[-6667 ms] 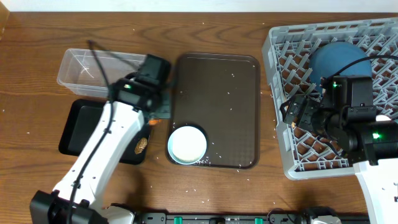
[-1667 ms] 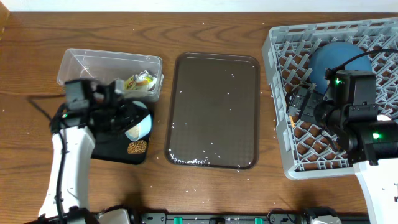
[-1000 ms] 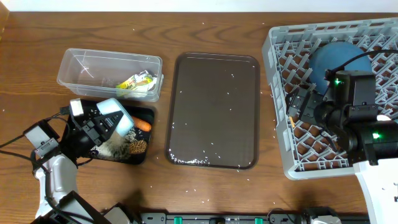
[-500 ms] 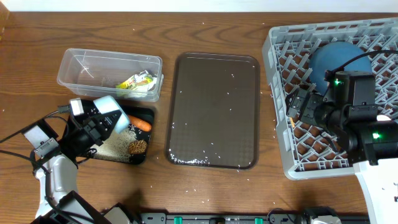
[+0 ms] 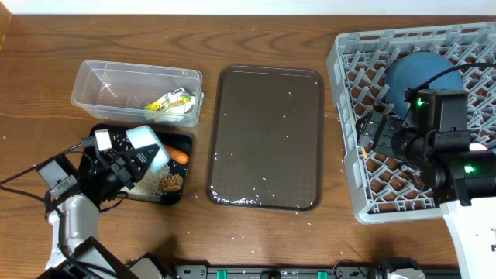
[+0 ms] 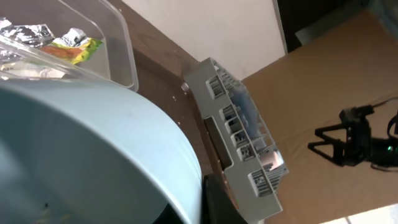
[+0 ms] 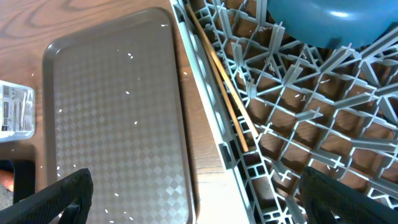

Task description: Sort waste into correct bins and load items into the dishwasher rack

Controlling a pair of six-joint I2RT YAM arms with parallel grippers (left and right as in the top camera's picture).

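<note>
L claw (image 5: 130,161) grips tilted bowl (image 5: 149,146) over black tray (image 5: 186,138), carrot (image 5: 179,156) just right of it; wrappers (image 5: 169,101) in tub (image 5: 116,81) beyond; R claw (image 7: 196,179) spread wide, empty, above rack (image 7: 292,124) left edge; chopsticks (image 7: 217,81) & dish (image 7: 329,22) inside rack.

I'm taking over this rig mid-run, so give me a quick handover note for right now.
Left gripper: shut on the pale-blue bowl, tilted over the black tray. Right gripper: open, empty, above the rack.
Black tray: carrot, brown lump, rice. Clear tub: wrappers. Rack: dark-blue dish, chopsticks.
Done: that waste binned, dish and chopsticks racked. Left: rack the bowl; stray grains dot the brown serving tray.
</note>
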